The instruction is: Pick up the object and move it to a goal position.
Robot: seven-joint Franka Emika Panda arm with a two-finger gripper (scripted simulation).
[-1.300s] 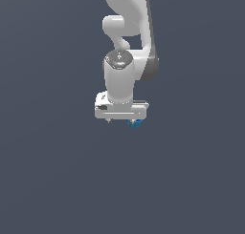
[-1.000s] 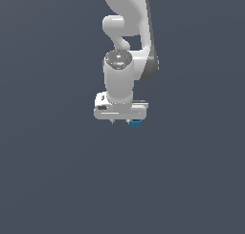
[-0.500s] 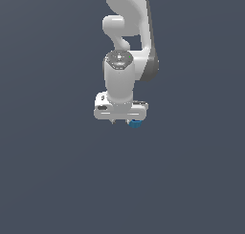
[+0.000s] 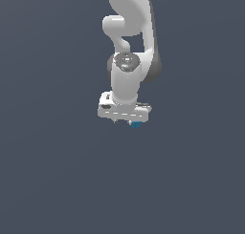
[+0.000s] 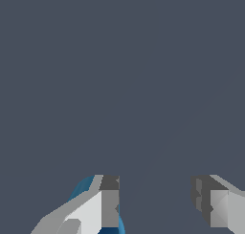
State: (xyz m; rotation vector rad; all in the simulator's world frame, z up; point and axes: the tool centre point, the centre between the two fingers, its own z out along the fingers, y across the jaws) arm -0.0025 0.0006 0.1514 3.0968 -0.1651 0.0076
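Plain slate-grey surface is stretching everywhere. The white end effector [image 4: 125, 117] is hanging spread, and the blue cup-like object [image 4: 136, 124] is sitting off-centre by one finger [image 5: 103, 204]. Centering the gap over it before closing looks wise.

No text, label, brand, number or sign is readable anywhere.
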